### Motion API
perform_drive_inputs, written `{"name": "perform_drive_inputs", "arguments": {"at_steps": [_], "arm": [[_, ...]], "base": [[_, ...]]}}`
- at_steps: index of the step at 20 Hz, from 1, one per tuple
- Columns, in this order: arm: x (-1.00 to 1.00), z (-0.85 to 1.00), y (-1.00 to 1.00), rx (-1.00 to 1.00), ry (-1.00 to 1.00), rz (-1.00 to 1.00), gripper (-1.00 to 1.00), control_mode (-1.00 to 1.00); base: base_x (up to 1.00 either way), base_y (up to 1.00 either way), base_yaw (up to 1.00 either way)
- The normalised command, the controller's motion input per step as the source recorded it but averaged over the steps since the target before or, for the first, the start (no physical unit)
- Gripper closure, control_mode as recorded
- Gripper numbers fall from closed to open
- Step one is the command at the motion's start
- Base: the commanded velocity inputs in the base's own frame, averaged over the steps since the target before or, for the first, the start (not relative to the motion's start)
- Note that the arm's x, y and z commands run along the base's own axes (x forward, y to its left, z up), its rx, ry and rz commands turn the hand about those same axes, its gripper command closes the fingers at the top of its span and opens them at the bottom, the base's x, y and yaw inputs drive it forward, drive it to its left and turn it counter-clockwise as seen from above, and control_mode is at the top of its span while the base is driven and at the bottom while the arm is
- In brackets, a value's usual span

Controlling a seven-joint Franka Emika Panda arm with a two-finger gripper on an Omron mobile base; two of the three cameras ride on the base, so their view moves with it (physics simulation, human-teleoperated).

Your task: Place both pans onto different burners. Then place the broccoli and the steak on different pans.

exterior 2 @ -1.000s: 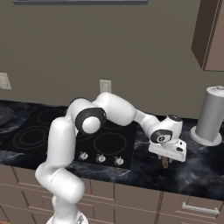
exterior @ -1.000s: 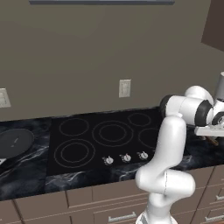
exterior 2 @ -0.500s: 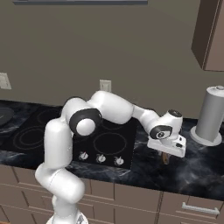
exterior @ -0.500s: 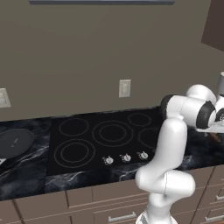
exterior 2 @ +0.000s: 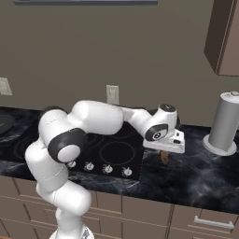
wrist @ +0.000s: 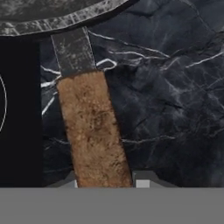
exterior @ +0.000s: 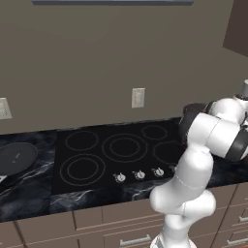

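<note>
Gripping the rough brown wooden handle (wrist: 94,131) of the speckled dark grey pan (wrist: 57,15) — gripper (wrist: 105,183) closed on it, a finger (wrist: 144,180) at each side. Lifted above veined black marble counter (wrist: 166,96), just beside the glossy cooktop (exterior 2: 107,151). Lying far left — the plain black pan (exterior: 15,158).

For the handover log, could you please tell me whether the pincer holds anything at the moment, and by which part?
The pincer straddles the brown wooden handle of the speckled pan, fingertips either side of its near end. They actually clamp it.
</note>
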Motion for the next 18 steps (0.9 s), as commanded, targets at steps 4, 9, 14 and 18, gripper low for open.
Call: {"name": "perform_drive_inputs", "arguments": {"at_steps": [4, 9, 14, 18], "arm": [[0.1, 0.12, 0.89, -0.11, 0.08, 0.13, 1.0, -1.0], [0.26, 0.16, 0.79, -0.06, 0.17, 0.19, 1.0, -1.0], [0.3, 0.09, 0.63, 0.0, 0.17, 0.24, 1.0, -1.0], [0.29, 0.0, 0.56, 0.0, 0.21, 0.24, 1.0, -1.0]], "base": [[0.0, 0.0, 0.0], [0.0, 0.0, 0.0], [0.0, 0.0, 0.0], [0.0, 0.0, 0.0]]}}
